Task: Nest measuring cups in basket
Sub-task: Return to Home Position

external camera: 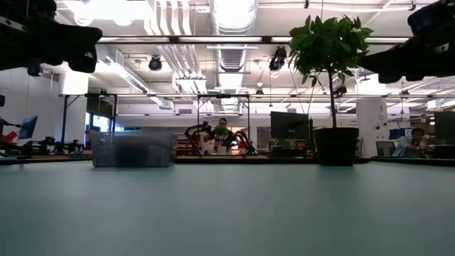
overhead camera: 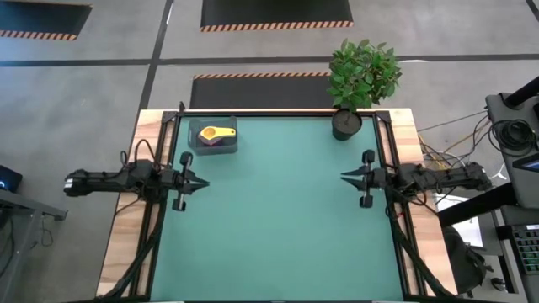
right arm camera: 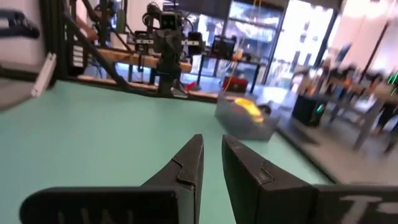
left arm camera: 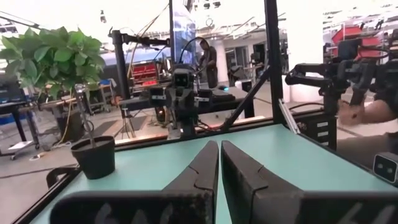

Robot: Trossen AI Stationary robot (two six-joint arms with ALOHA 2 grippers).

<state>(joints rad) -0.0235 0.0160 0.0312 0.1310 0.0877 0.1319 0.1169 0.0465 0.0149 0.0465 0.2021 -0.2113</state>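
The grey see-through basket [overhead camera: 212, 136] stands on the table at the far left; it also shows in the low view [external camera: 133, 148] and the right wrist view [right arm camera: 245, 118]. A yellow measuring cup [overhead camera: 217, 132] lies on top inside it, with a bit of purple [overhead camera: 222, 143] showing under it. The other cups are hidden. My left gripper [overhead camera: 205, 181] is shut and empty at the table's left edge, nearer than the basket. My right gripper [overhead camera: 344, 177] is empty at the right edge, its fingers a narrow gap apart [right arm camera: 212, 142].
A black pot with a green plant [overhead camera: 347, 122] stands at the table's far right corner. A dark frame runs along the table's edges [overhead camera: 278, 112]. People and workbenches show in the room beyond the table.
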